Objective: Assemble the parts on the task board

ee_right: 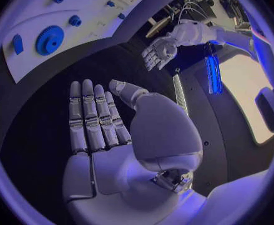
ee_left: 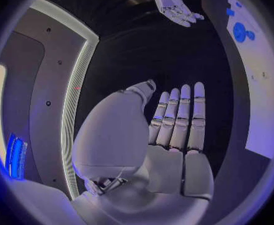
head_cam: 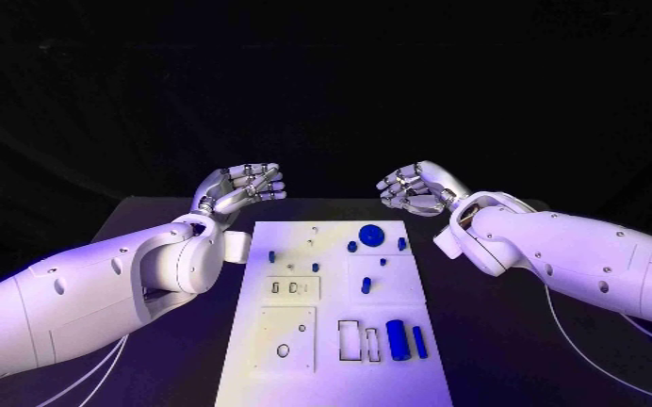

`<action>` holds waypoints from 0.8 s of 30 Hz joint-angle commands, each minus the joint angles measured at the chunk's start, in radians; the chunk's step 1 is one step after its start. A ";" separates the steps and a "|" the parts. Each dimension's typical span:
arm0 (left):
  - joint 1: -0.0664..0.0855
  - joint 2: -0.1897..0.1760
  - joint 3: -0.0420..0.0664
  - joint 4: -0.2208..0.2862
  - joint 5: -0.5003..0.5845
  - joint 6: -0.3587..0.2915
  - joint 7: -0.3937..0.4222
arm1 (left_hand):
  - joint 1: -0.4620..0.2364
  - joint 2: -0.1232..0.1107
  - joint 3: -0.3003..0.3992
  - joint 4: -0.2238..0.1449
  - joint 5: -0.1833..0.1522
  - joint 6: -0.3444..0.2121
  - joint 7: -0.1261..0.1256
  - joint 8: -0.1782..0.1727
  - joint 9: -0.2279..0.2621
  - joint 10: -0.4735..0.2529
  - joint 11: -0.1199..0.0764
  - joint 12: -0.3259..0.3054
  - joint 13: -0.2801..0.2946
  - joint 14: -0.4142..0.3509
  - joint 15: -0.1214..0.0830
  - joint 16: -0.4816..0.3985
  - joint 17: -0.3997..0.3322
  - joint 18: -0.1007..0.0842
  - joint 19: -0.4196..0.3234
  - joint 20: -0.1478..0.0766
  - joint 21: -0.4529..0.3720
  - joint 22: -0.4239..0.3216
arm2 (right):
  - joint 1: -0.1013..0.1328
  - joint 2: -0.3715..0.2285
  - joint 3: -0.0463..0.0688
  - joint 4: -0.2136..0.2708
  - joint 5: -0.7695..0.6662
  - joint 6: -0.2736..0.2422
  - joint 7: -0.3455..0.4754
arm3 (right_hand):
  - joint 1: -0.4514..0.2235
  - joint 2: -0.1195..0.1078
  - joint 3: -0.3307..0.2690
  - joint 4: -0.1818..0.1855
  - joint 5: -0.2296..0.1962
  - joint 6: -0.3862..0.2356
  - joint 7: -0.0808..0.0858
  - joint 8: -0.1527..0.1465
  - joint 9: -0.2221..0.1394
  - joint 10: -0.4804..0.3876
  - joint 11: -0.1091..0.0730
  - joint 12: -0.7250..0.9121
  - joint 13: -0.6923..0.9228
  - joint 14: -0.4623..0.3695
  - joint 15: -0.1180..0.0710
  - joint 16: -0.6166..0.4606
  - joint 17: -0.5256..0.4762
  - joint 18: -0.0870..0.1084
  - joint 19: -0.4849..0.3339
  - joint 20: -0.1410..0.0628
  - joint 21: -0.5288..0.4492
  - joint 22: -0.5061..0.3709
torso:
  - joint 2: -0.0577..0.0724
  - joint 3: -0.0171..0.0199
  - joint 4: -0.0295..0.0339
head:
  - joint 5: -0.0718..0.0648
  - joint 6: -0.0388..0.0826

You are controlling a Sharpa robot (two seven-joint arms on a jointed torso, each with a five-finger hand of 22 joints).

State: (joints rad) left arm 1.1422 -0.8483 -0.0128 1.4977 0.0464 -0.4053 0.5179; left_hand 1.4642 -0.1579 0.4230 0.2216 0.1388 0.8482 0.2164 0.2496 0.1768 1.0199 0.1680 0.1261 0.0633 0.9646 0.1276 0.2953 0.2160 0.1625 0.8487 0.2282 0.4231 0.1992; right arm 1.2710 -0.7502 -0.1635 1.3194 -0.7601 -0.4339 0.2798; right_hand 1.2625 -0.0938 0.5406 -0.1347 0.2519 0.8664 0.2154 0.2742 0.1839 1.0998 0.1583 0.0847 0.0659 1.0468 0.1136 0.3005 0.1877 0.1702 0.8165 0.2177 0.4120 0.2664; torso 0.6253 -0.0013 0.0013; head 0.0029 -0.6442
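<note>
The white task board [head_cam: 333,369] lies in the middle of the black table. On it sit a round blue disc [head_cam: 371,233], small blue pegs [head_cam: 366,284] and two blue bars [head_cam: 397,339] near the front right. My left hand [head_cam: 242,187] hovers beyond the board's far left corner, fingers apart, holding nothing; its flat palm [ee_left: 174,130] fills the left wrist view. My right hand [head_cam: 417,187] hovers beyond the far right corner, also empty, with fingers straight [ee_right: 96,120]. The board [ee_right: 87,10] and the disc [ee_right: 49,39] appear in the right wrist view, and the board edge [ee_left: 258,70] in the left one.
Bare black table [head_cam: 529,350] flanks the board on both sides. Recessed slots and cut-outs [head_cam: 286,336] mark the board's front left. Each wrist view shows the other hand across from it: the right hand [ee_left: 174,7] and the left hand [ee_right: 158,52].
</note>
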 commanded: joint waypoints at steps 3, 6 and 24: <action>0.014 -0.032 0.002 0.060 -0.035 0.054 -0.021 | -0.026 -0.037 0.053 -0.027 -0.010 0.045 0.001 0.010 0.013 0.073 -0.009 -0.034 0.002 0.079 -0.019 0.022 0.043 0.019 0.064 -0.022 0.084 0.040 | 0.020 0.001 0.002 0.022 -0.357 0.056 -0.120 | 0.002 -0.027 -0.053 -0.015 0.031 0.079 -0.030 0.005 0.028 0.092 -0.041 -0.021 0.011 0.218 -0.069 0.124 0.129 0.012 0.094 -0.063 0.229 0.147 | 0.044 -0.0025 0.0077 | -0.002 0.006; 0.020 -0.054 0.003 0.099 -0.036 0.059 -0.027 | -0.039 -0.043 0.055 -0.032 -0.010 0.044 0.001 0.007 0.014 0.079 -0.010 -0.043 0.002 0.090 -0.022 0.027 0.055 0.018 0.069 -0.026 0.108 0.053 | 0.031 0.004 0.003 0.038 -0.479 0.087 -0.169 | -0.018 -0.041 -0.061 -0.005 0.021 0.086 -0.040 -0.002 0.037 0.088 -0.053 -0.019 0.018 0.305 -0.090 0.214 0.206 0.013 0.147 -0.084 0.307 0.195 | 0.061 -0.0038 0.0101 | -0.002 0.008; 0.027 -0.092 0.006 0.181 -0.036 0.073 -0.036 | -0.056 -0.051 0.054 -0.034 -0.011 0.040 0.001 0.003 0.015 0.079 -0.009 -0.053 0.003 0.087 -0.021 0.026 0.065 0.017 0.070 -0.028 0.131 0.066 | 0.041 0.050 0.004 0.076 -0.835 0.204 -0.306 | -0.052 -0.097 -0.035 0.051 0.001 0.052 -0.053 -0.040 0.097 -0.016 -0.056 0.002 0.078 0.444 -0.098 0.878 0.825 -0.047 0.419 -0.100 0.719 0.660 | 0.128 -0.0093 0.0248 | -0.013 0.012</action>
State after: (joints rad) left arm 1.1668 -0.9399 -0.0083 1.6733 0.0171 -0.3566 0.4812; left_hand 1.4171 -0.2050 0.4750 0.1889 0.1349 0.8884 0.2179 0.2533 0.1905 1.0945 0.1578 0.0771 0.0647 1.0525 0.1056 0.3205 0.2802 0.1623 0.9151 0.2004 0.5510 0.2642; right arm 1.3130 -0.7016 -0.1597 1.3946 -1.5023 -0.2863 0.0194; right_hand 1.2124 -0.1834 0.5065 -0.0909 0.2575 0.9255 0.1636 0.2378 0.2807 1.0878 0.1043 0.0833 0.1430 1.4646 0.0121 1.1697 1.0033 0.1311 1.2313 0.1179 1.1245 0.9174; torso 0.7433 -0.0103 0.0241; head -0.0099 -0.6308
